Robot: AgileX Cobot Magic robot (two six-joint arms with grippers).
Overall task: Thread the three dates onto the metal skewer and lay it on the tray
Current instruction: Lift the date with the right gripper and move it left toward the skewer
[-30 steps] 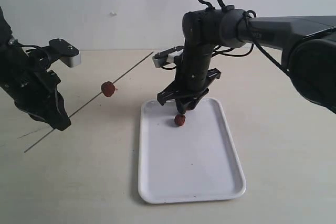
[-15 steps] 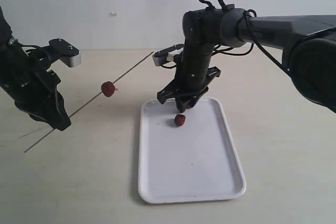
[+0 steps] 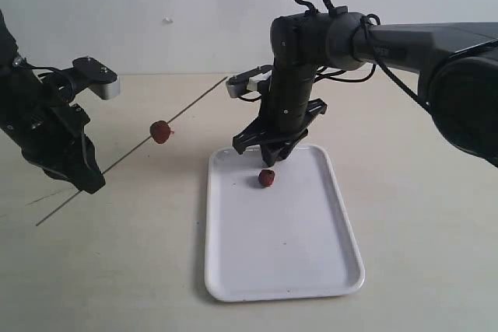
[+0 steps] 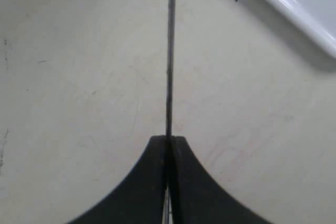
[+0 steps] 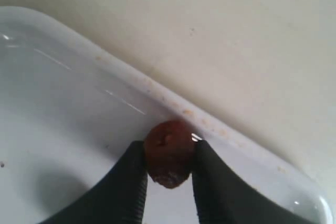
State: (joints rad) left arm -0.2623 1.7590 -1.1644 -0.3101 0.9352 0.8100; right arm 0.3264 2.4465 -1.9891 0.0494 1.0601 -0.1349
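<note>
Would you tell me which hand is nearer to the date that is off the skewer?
Right. The right hand is closed around the date, over the tray; the left hand is well clear of the tray, shut on the metal skewer.

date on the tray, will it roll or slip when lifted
The date is roundish, so it would probably roll if nudged on the glossy tray. Its matte skin likely holds well in the right gripper, and it looks light for its size.
</note>
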